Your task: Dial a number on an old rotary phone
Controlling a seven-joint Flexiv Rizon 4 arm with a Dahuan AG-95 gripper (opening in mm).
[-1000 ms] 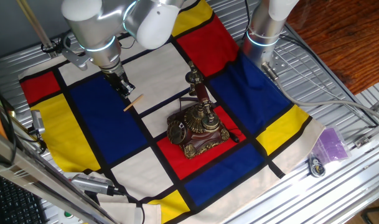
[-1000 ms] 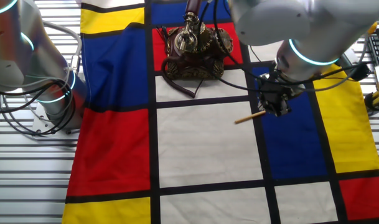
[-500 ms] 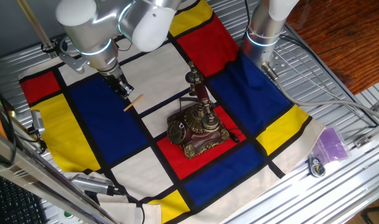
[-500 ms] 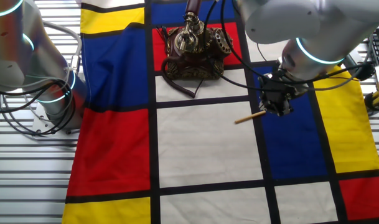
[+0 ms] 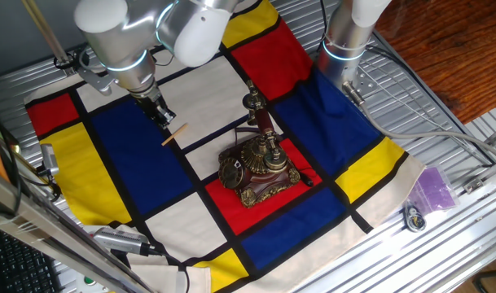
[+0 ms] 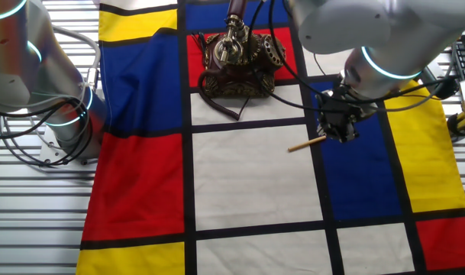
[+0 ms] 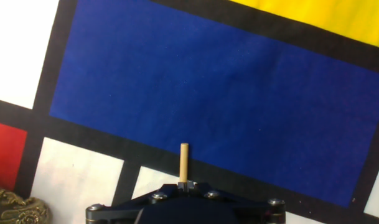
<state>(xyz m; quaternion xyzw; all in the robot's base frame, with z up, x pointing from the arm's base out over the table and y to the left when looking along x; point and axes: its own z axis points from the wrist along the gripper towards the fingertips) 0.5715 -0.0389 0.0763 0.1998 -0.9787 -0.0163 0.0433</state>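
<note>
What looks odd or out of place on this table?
The cloth is not flat: it bunches into folds at its blue edge around the arm's base. The phone stands upright on its red square, undamaged. The gripper is shut and empty above a thin stick.

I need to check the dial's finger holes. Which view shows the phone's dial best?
One fixed view: the old rotary phone turns its round dial toward the camera. The other fixed view shows it edge-on. The hand view catches only a bronze corner.

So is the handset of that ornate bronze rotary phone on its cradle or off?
On. The ornate bronze rotary phone stands upright; its handset rests across the cradle top.
</note>
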